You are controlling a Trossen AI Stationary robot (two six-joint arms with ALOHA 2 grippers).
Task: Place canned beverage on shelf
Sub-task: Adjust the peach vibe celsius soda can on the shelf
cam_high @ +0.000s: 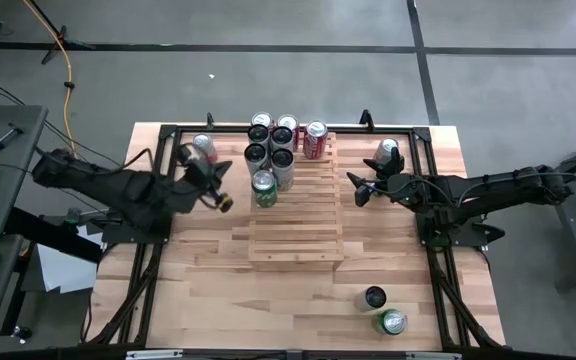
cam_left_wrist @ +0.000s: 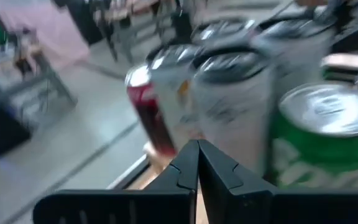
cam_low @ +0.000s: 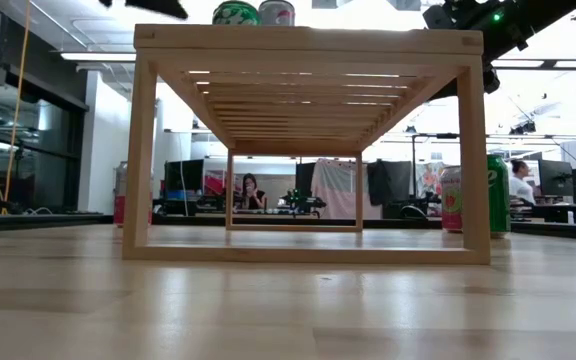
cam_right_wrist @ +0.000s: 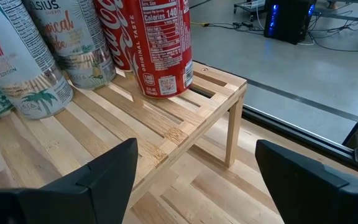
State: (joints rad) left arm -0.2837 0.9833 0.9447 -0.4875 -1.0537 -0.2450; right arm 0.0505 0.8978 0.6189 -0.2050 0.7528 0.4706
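wood shelf [cam_high: 298, 225], cans [cam_high: 271, 150] crowd far end

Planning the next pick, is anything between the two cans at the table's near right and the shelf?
Nothing visible: only bare table separates the dark can and green can from the shelf, whose near slats are free.

The pale wooden slatted rack [cam_high: 298, 205] holds a green can [cam_high: 264, 188], a red can [cam_high: 315, 140] with white lettering, and white cans [cam_high: 281, 168] printed with palms. At five o'clock another green can [cam_high: 391, 322] stands on the butcher-block bench [cam_high: 208, 290].
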